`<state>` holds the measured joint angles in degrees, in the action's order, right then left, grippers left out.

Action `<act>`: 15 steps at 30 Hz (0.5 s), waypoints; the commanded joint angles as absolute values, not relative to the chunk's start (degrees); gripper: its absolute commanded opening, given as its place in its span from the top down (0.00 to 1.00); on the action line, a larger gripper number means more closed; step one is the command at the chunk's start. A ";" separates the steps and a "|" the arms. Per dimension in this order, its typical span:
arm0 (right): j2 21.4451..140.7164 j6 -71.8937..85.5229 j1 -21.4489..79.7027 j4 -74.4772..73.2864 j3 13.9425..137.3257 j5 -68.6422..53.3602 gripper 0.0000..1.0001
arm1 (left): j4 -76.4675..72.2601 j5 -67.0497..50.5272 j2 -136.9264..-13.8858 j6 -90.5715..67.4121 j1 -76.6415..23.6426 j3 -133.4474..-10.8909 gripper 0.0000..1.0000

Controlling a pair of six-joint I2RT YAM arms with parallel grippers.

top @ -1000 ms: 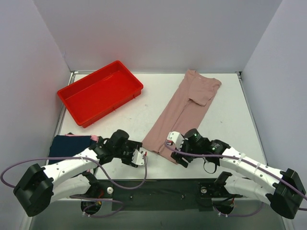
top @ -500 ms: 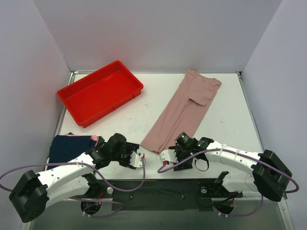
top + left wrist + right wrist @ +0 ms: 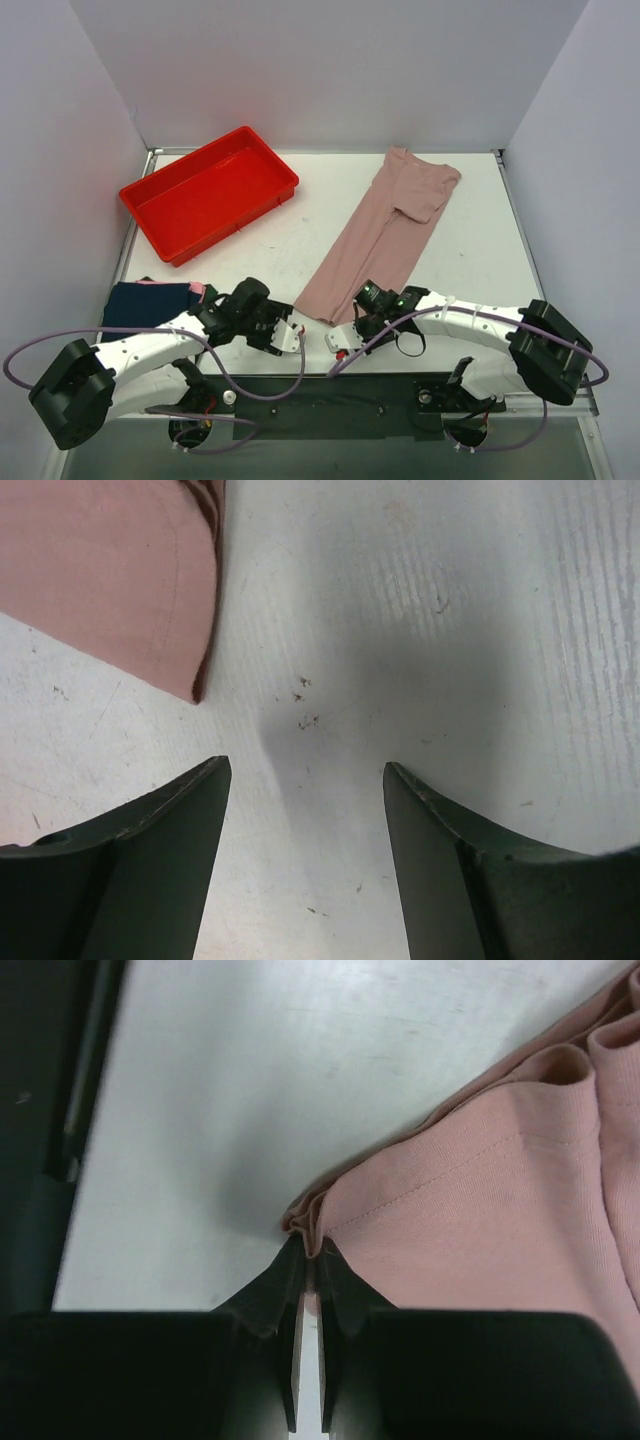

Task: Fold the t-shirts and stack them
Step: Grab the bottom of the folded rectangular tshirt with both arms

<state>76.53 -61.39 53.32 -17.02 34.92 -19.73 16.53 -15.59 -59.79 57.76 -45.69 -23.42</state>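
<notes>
The dusty-pink t-shirt (image 3: 385, 230) lies folded lengthwise in a long diagonal strip, its hem toward me. My right gripper (image 3: 345, 332) is down at the near hem corner. In the right wrist view its jaws (image 3: 312, 1245) are shut on a bunched fold of the pink t-shirt (image 3: 480, 1220). My left gripper (image 3: 292, 335) is open just left of that hem, over bare table. In the left wrist view nothing lies between its fingers (image 3: 305, 770), and a corner of the pink t-shirt (image 3: 100, 570) shows at the upper left. The navy t-shirt (image 3: 150, 305) lies folded at the near left.
A red plastic tray (image 3: 150, 215) stands at the far left, empty. White walls close off the table's back and sides. The dark front edge of the table (image 3: 60, 1160) runs just beside the right gripper.
My right gripper has turned and come down at the near hem and shut on the pink t-shirt's corner. The left arm has barely moved and stays open.
</notes>
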 commanded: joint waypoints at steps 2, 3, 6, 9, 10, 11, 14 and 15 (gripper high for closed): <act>70.41 -65.22 58.00 -30.48 32.61 -20.48 1.00 | 15.47 -20.20 -65.98 70.46 -45.62 -29.87 0.27; 69.53 -64.78 58.44 -31.54 32.43 -20.22 1.00 | 15.73 -21.43 -66.96 71.53 -45.62 -31.10 0.26; 65.76 -64.07 59.59 -34.18 31.03 -19.60 1.00 | 19.93 -28.02 -72.49 78.28 -45.97 -36.64 0.24; 63.46 -63.11 59.94 -34.89 30.32 -18.90 1.00 | 23.55 -30.58 -76.02 83.84 -47.46 -39.28 0.23; 62.94 -63.02 59.85 -35.07 29.89 -18.72 1.00 | 24.34 -30.85 -76.72 85.67 -48.59 -39.29 0.23; 62.76 -63.02 59.85 -34.89 29.71 -18.11 1.00 | 24.35 -31.28 -77.08 86.04 -49.04 -39.55 0.23; 62.49 -62.75 59.85 -34.98 29.53 -17.32 1.00 | 25.04 -31.90 -79.44 87.62 -51.41 -40.86 0.23; 62.23 -62.58 59.85 -34.98 29.44 -17.23 1.00 | 25.74 -32.25 -80.06 88.41 -51.59 -41.83 0.23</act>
